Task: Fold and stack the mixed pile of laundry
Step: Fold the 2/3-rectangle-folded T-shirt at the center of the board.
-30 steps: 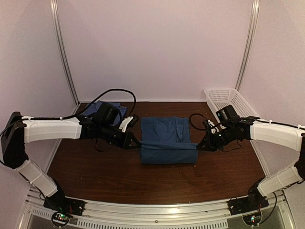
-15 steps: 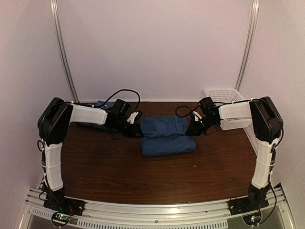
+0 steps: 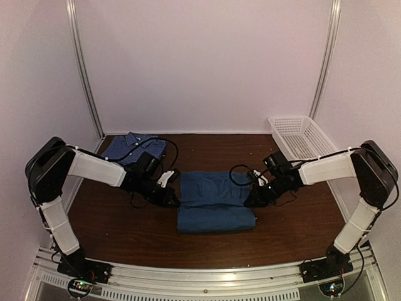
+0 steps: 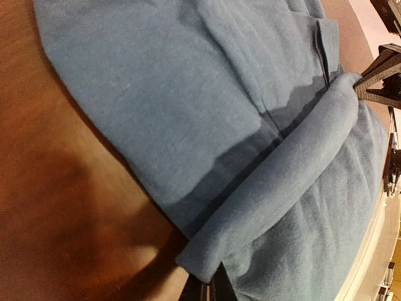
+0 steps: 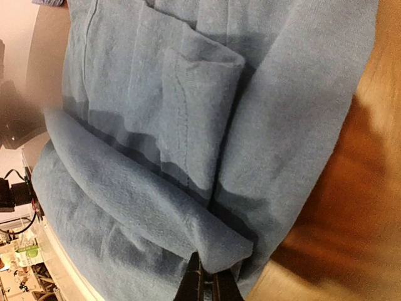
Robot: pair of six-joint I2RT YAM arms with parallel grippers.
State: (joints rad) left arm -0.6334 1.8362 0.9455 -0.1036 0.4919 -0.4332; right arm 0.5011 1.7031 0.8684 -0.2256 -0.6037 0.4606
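The teal-blue t-shirt [image 3: 216, 202] lies partly folded in the middle of the table, its near part doubled over into a thick roll [image 4: 294, 169]. My left gripper [image 3: 173, 200] is shut on the left end of that doubled edge, whose corner sits on its fingertips [image 4: 210, 285]. My right gripper [image 3: 251, 202] is shut on the right end [image 5: 203, 279]. In the left wrist view the right gripper [image 4: 379, 75] shows at the far end of the roll. The blue-and-white checked shirt [image 3: 135, 147] lies folded at the back left, apart from both grippers.
A white lattice basket [image 3: 301, 135] stands at the back right corner. The brown table [image 3: 125, 222] is walled by pale panels at the back and sides. A metal rail with both arm bases runs along the near edge.
Both arms swung back and up, then came down toward the near edge. The t-shirt has been dragged nearer to the front with its edge held in both grippers.
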